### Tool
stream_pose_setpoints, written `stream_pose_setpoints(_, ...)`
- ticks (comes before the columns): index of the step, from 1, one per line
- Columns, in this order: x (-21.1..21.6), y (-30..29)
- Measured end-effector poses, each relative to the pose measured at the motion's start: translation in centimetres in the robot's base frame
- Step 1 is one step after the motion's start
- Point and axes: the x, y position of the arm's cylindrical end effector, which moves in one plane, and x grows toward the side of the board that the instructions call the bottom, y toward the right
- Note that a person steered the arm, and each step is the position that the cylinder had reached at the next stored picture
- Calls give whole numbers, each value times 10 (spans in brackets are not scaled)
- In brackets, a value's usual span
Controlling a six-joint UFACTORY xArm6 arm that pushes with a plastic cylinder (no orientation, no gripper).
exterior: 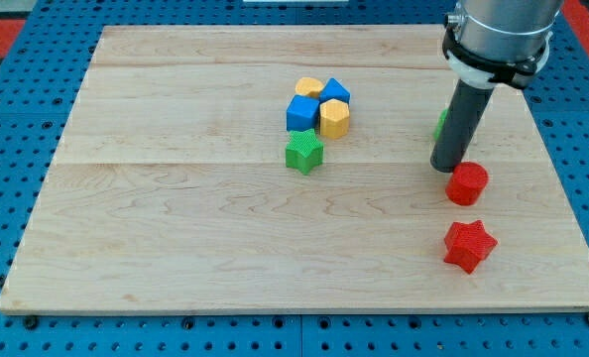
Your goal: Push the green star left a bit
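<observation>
Our rod over a wooden board with coloured blocks.
My tip [445, 167] sits right of centre, touching nothing we can see, just upper left of a red cylinder [467, 183]; a green block [440, 123] peeks out behind the rod. The green star [303, 153] lies mid-frame, well left, under a blue-and-yellow cluster [319, 105]. A red star [469, 246] sits lower right.

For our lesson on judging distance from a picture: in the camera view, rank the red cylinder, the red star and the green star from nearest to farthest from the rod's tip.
Measured from my tip:
1. Red cylinder, just to the tip's lower right.
2. Red star, farther toward the view's bottom.
3. Green star, well off to the view's left, below the blue and yellow cluster.
</observation>
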Motion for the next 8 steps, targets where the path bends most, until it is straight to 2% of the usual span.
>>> stream_pose_setpoints(1, -9, -49)
stream_pose_setpoints(2, -12, -126)
stream_pose_setpoints(4, -65, -174)
stream_pose_setpoints(6, -85, -80)
stream_pose_setpoints(7, -120, -79)
stream_pose_setpoints(8, -123, -55)
